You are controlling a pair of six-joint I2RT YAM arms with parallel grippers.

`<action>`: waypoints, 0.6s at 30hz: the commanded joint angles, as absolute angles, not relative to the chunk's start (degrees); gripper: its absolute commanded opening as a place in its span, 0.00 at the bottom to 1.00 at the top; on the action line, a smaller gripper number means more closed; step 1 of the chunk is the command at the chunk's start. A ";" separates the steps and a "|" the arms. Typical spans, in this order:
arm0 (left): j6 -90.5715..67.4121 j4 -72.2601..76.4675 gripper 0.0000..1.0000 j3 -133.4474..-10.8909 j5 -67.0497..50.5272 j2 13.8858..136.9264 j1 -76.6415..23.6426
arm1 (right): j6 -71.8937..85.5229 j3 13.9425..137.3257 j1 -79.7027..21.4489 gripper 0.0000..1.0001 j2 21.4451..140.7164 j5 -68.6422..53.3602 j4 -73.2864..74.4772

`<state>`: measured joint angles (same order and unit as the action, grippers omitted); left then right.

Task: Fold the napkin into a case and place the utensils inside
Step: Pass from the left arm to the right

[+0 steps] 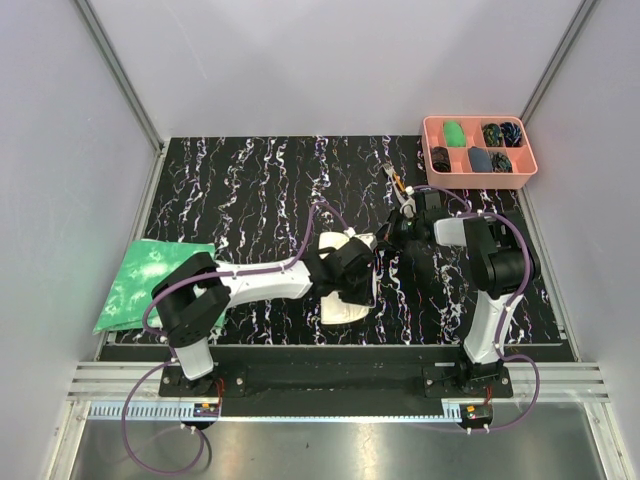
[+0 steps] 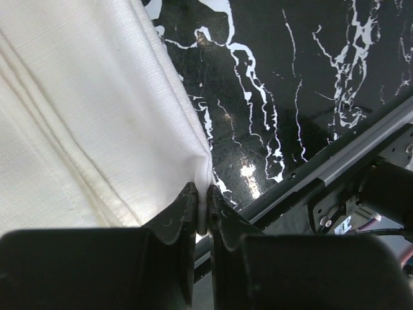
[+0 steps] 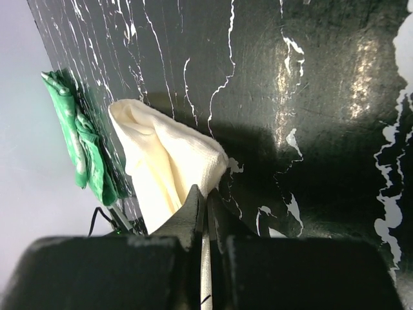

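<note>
The napkin lies partly folded just below the centre of the top view, on the black marbled table. Reaching in from the left, the left gripper has its jaws pressed together on a hem, and from the right the right gripper is clamped on a corner. To fold well, I judge both arms should travel at one pace and keep the cloth lightly taut, so layers land edge on edge; the utensils lie further to the upper right, apart.

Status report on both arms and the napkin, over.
Left gripper shut on a napkin corner. Right gripper shut on another edge; cloth mostly smooth between them, partly folded. Utensils lie apart, farther back; nothing blocking.
</note>
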<state>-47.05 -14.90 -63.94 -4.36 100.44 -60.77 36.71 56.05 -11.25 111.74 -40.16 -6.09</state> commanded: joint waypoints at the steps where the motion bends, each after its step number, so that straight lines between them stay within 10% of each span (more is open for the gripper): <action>1: -47.55 -10.90 0.14 -63.55 -9.93 100.20 -60.82 | 36.12 58.97 -11.51 0.00 110.83 -39.90 -6.68; 18: -53.61 1.39 0.00 -57.14 -11.69 100.55 -60.73 | 27.42 64.86 -11.51 0.00 103.01 -24.09 15.90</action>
